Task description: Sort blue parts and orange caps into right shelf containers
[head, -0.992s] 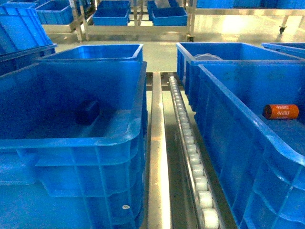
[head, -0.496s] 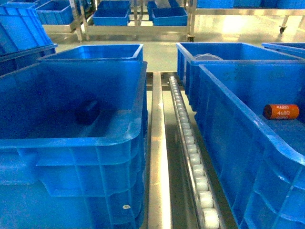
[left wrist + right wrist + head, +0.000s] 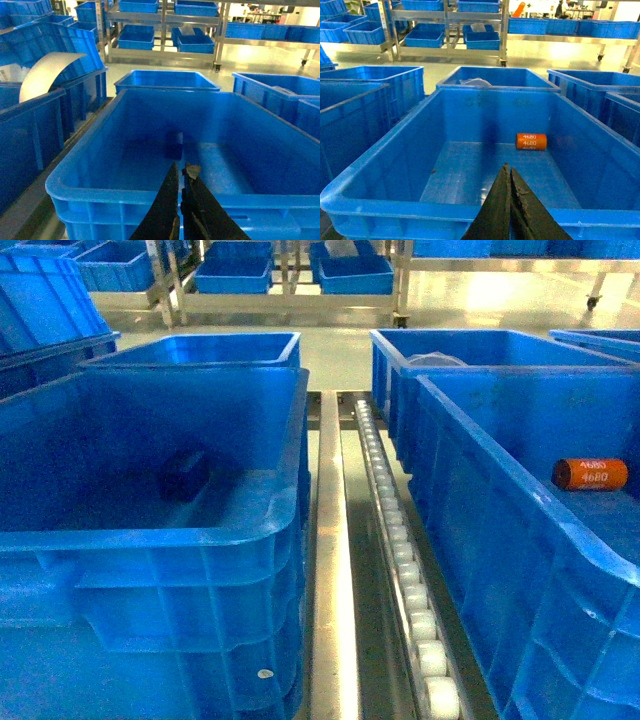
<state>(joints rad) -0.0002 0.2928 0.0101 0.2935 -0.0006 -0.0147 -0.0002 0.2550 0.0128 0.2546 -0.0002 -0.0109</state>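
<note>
Change since a second ago: none; orange cap [image 3: 531,141] unmoved on the floor of the right crate [image 3: 395,197], ahead and slightly right of the right tool [image 3: 509,172], blades together, empty. Left tool [image 3: 181,172] together, over the left crate [image 3: 80,175]; dark block [image 3: 173,144] ahead. Judged: sorting idle. Roller track [image 3: 400,540] between crates; racks [image 3: 445,15] beyond.

An orange cap [image 3: 531,141] lies sideways inside the right blue crate [image 3: 470,212].
</note>
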